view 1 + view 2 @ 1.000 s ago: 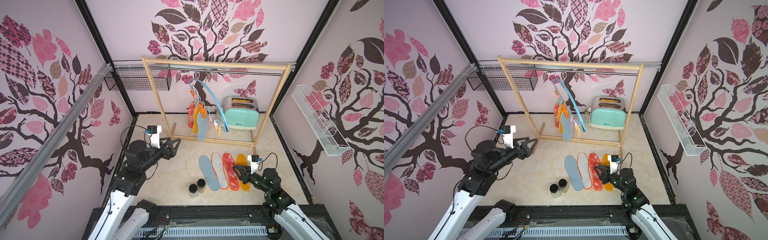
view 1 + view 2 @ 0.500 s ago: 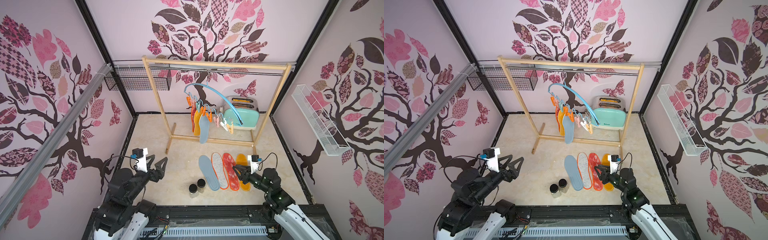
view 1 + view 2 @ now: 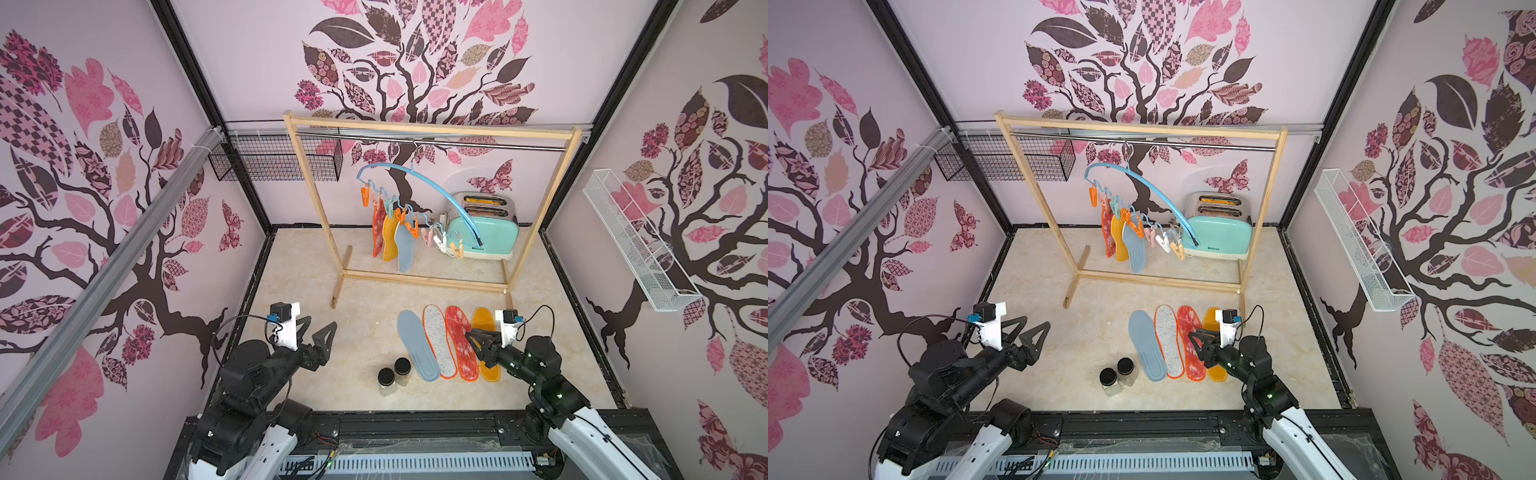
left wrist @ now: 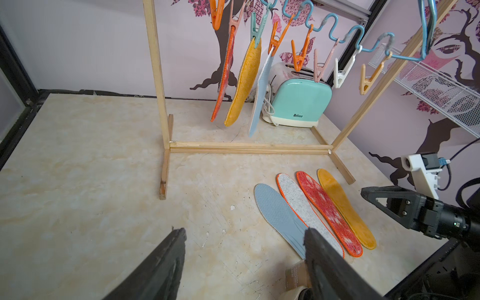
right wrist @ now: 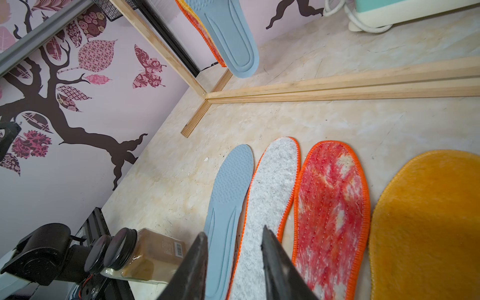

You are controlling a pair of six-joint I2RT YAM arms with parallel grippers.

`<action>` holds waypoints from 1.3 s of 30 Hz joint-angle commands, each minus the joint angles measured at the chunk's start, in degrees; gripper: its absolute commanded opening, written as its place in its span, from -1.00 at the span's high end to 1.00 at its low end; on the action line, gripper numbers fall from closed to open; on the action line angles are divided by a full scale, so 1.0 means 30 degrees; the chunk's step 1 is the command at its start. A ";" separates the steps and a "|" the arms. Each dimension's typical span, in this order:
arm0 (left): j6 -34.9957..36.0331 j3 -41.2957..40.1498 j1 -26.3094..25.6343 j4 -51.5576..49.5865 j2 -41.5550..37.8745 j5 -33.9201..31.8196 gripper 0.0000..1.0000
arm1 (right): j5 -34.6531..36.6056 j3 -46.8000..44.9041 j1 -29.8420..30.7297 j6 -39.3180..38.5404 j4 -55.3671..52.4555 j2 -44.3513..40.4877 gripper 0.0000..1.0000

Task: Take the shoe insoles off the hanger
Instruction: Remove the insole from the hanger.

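Retracted left end effector (image 3: pixel 320 323), hanger (image 3: pixel 415 171) distant

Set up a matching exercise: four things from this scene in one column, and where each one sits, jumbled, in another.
Things:
1. speckled grey insole
2. hanging grey-blue insole
3. toaster
4. two jars

Places:
A. behind the wooden frame
B. clipped to the hanger
C. standing upright on the table
D. lying flat on the table

Pairs: 1-D, 2-B, 3-A, 4-C
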 commanded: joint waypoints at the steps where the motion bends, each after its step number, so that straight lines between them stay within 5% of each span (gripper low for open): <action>1: 0.0347 -0.0115 -0.0111 0.0014 0.0240 0.0351 -0.52 | -0.0193 0.0301 0.0078 -0.0152 0.1392 0.0665 0.22; 8: 0.0363 -0.0115 -0.0319 -0.0001 0.0336 0.0496 -0.52 | -0.0359 0.1658 0.0076 -0.0458 0.5607 0.6078 0.11; 21: 0.0325 -0.0142 -0.0553 -0.0005 0.0271 0.0336 -0.52 | -0.2726 1.0538 0.0038 -0.2061 0.8609 1.8595 -0.08; 28: 0.0326 -0.0125 -0.0692 -0.0020 0.0363 0.0401 -0.52 | -0.4153 1.4291 0.0039 -0.3658 0.9949 2.2644 -0.28; 39: 0.0403 -0.0151 -0.0726 0.0028 0.0285 0.0629 -0.52 | -0.5495 1.8343 -0.0259 -0.4341 1.0027 2.7031 -0.34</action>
